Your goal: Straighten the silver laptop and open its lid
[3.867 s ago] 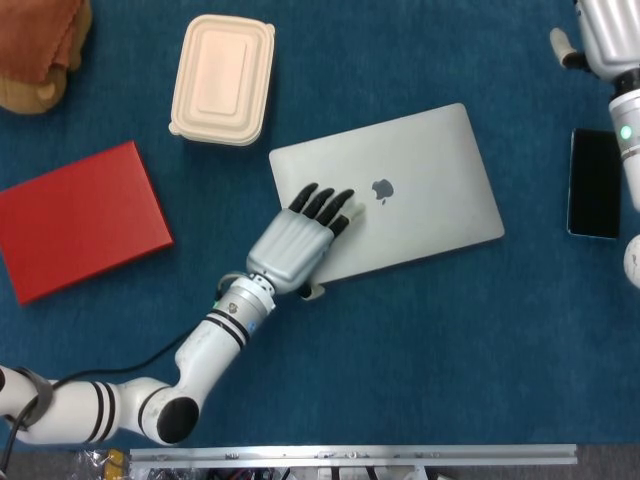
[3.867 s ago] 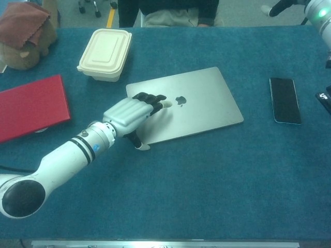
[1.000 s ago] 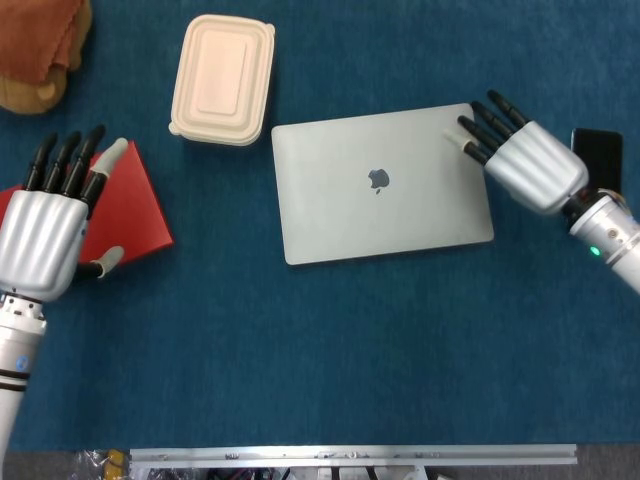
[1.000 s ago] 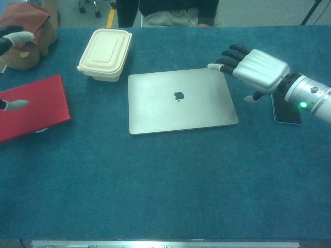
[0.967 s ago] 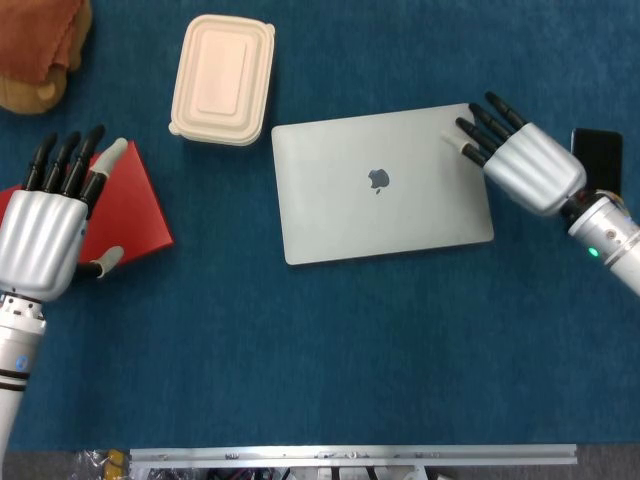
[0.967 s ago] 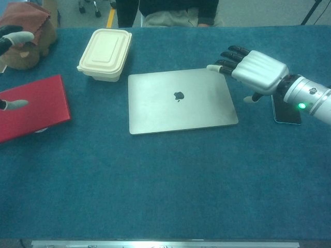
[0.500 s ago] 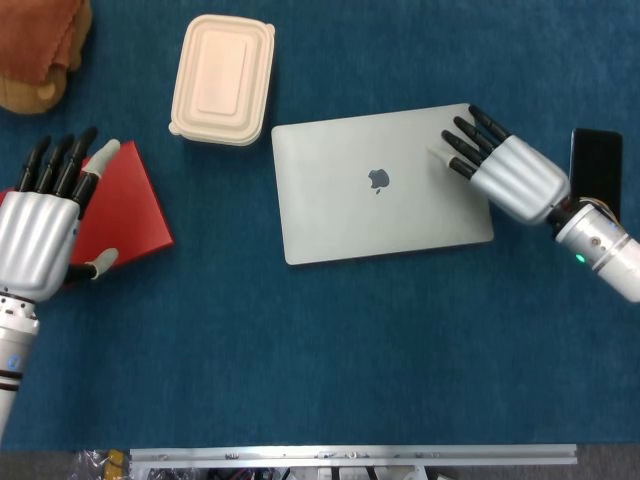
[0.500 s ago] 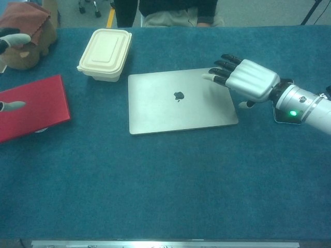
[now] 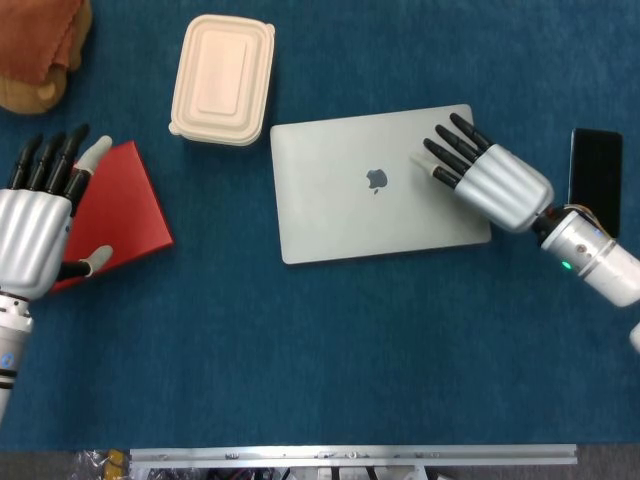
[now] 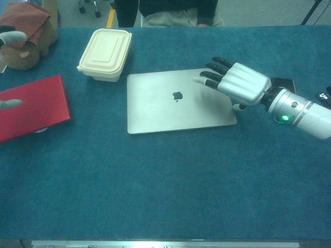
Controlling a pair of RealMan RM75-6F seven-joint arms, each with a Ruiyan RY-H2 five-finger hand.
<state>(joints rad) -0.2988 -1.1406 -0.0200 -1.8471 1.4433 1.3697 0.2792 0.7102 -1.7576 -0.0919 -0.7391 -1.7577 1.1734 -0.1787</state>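
The silver laptop (image 9: 360, 195) (image 10: 165, 106) lies closed and nearly square to the table edge, mid-table. My right hand (image 9: 480, 175) (image 10: 232, 82) lies flat over the lid's right part, fingers stretched toward the logo; whether it presses on the lid I cannot tell. My left hand (image 9: 35, 225) hovers far left above the red book (image 9: 110, 215), fingers apart and holding nothing. In the chest view only the left hand's fingertips (image 10: 11, 37) show at the left edge.
A cream lidded food box (image 9: 222, 80) (image 10: 104, 47) stands behind the laptop's left corner. A black phone (image 9: 594, 182) (image 10: 282, 82) lies right of the laptop, behind my right wrist. A brown plush with a cloth (image 9: 35, 50) (image 10: 26, 31) sits at the far left corner.
My right hand slid left from the laptop's right rear corner onto the lid. The laptop shifted slightly left. My left hand drifted a little further left.
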